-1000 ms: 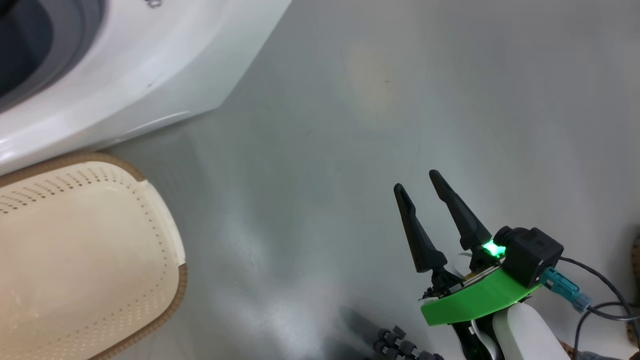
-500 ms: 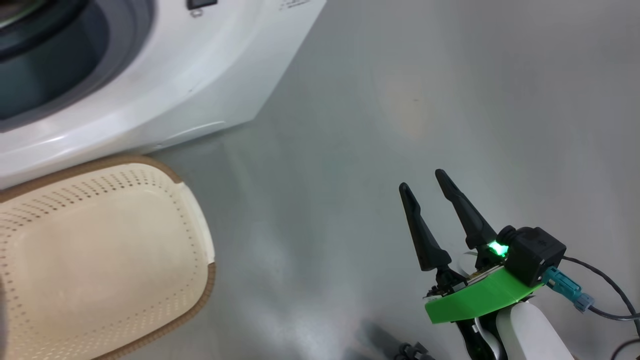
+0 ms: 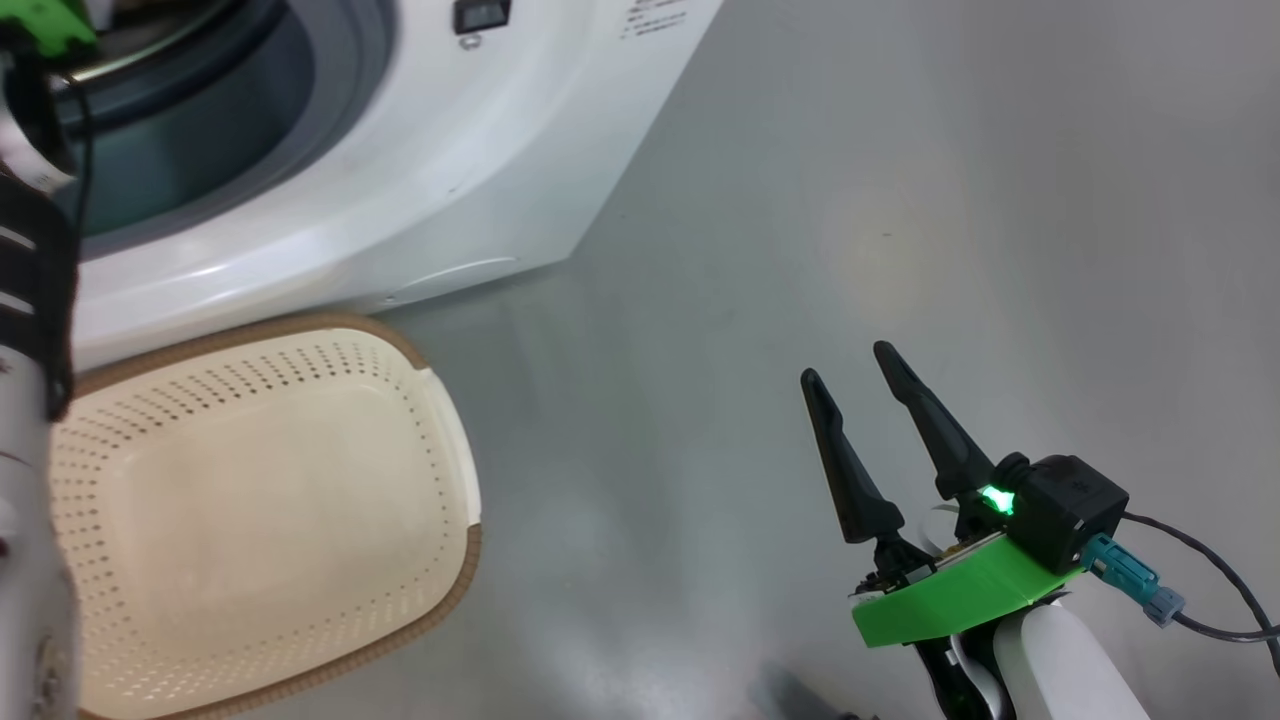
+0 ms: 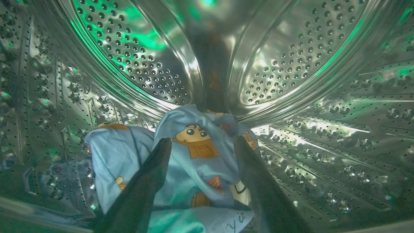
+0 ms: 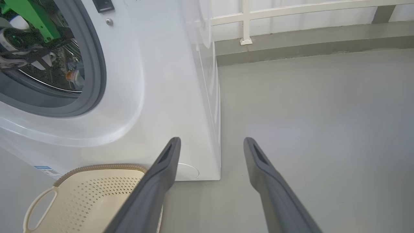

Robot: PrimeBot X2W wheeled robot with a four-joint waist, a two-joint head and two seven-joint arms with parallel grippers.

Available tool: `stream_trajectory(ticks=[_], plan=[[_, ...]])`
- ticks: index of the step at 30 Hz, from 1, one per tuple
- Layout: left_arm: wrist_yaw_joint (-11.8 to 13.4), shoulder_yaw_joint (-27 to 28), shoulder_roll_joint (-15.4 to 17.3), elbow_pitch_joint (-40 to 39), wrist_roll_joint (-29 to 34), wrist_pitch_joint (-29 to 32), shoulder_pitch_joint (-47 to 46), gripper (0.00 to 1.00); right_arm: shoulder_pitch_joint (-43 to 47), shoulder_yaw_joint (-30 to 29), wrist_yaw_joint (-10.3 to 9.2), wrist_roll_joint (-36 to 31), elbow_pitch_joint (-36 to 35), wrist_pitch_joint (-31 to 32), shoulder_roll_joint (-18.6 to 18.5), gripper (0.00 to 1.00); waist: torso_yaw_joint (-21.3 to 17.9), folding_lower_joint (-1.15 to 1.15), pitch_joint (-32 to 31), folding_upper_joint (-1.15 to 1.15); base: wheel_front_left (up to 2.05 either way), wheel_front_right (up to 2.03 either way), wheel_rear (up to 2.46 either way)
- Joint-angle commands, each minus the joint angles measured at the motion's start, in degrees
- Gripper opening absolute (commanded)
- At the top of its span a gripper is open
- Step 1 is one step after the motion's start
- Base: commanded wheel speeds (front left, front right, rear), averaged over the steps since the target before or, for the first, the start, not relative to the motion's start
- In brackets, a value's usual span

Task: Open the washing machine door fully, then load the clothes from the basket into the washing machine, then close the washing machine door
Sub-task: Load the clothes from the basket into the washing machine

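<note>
Blue cotton printed with cartoon figures, the clothes (image 4: 194,155) lay heaped on the bottom of the perforated steel drum (image 4: 145,64), with bits of orange and cream showing among the folds. Seen from the left wrist, the left gripper (image 4: 203,140) was inside the drum with its two dark fingers spread wide, one to either side of the topmost fold. I could not tell whether the tips touched the cloth, but nothing was pinched between them. Green light glinted off the steel all round.

From the head view, the pale left forearm (image 3: 25,450) ran up the left edge and into the round mouth of the washing machine (image 3: 400,200). The right wrist view showed the grey rubber gasket (image 5: 97,64) ringing that opening, and a blue label sticker (image 5: 43,168) low on the white front.

Just in front of the machine, on the grey floor (image 3: 800,200), sat the basket (image 3: 250,370), its brown woven-look rim almost against the white panel and its dotted cream inside plain to see down to the bottom. One loop handle (image 5: 38,207) showed at its end.

Well off to the right of the basket, the right gripper (image 3: 845,361) hung above the floor, fingers apart and holding nothing. Beyond the machine a white railing (image 5: 291,9) ran along the far wall.
</note>
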Motion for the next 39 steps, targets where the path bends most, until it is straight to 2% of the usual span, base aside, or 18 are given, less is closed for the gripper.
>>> stream_trajectory(ticks=[1,21,39], plan=[[-0.1,0.3,1.4,-1.2,-0.3,-0.7,0.8,1.0,0.3,1.0,0.51,-0.6,-1.0,-0.3,-0.5,1.0,0.7,0.0,-0.6,0.0,0.0,0.0,0.0],[-2.1,2.1,-3.5,-6.4,-2.7,-1.3,12.4,1.0,2.0,-1.5,0.51,-2.3,0.3,-0.3,-0.5,1.0,6.6,0.0,-8.2,0.0,0.0,0.0,0.0],[-7.1,1.1,-6.9,-13.2,-2.3,-1.3,29.3,1.0,6.2,-5.3,0.51,-3.1,0.5,-0.3,-1.5,1.0,11.8,0.0,-18.5,0.0,0.0,0.0,0.0]])
